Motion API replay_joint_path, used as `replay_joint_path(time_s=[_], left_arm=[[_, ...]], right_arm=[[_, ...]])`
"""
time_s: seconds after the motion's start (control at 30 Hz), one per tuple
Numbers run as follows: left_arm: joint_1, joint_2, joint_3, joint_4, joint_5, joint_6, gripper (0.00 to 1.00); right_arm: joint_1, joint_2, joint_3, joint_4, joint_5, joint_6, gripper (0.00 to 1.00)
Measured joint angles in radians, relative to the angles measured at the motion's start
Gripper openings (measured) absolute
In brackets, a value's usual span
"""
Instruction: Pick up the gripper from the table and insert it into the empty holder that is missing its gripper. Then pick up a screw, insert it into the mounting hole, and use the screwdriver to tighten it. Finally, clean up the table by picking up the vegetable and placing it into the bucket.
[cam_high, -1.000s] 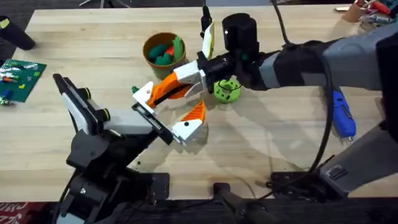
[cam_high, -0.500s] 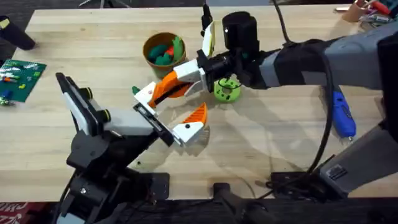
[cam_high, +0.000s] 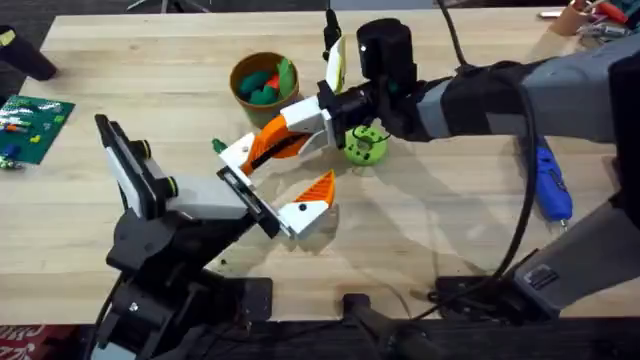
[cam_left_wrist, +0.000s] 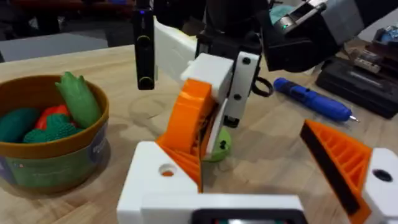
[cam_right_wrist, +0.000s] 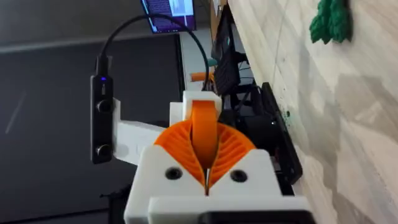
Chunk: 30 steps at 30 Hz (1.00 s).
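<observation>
The holder (cam_high: 200, 205) is the white head on the left arm, ending in a flat black plate. Its left gripper (cam_high: 295, 162) stands open, fingers wide apart. My right gripper (cam_high: 268, 145) is shut on the white-and-orange gripper piece (cam_left_wrist: 163, 180), which lies against the plate at the far side. The right wrist view shows the orange pads (cam_right_wrist: 231, 149) closed on that piece's thin orange blade. The blue screwdriver (cam_high: 550, 185) lies at the right. The tan bucket (cam_high: 240, 98) holds green and red vegetables. A small green vegetable (cam_high: 217, 146) lies on the table by the plate.
A lime-green round part (cam_high: 365, 145) sits just under the right arm's wrist. A black cylinder (cam_high: 385, 45) stands at the back left corner. A green board (cam_high: 30, 125) lies at the far left edge. Cables and black base plates line the table's front edge.
The holder's head has shifted slightly to the right. The right gripper stays shut on the gripper piece in nearly the same place.
</observation>
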<state>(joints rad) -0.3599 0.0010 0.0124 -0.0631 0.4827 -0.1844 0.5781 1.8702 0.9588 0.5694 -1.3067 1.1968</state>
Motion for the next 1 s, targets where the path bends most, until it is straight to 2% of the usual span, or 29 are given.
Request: replay_joint_path(time_s=[0.4, 1.0], left_arm=[[0.006, 0.0, 0.0, 0.0, 0.038, -0.019, 0.988], [0.006, 0.0, 0.0, 0.001, 0.045, -0.006, 0.989]], right_arm=[[-0.002, 0.0, 0.019, -0.122, -0.028, -0.079, 0.013], [-0.003, 0.003, 0.018, -0.076, -0.043, -0.105, 0.012]])
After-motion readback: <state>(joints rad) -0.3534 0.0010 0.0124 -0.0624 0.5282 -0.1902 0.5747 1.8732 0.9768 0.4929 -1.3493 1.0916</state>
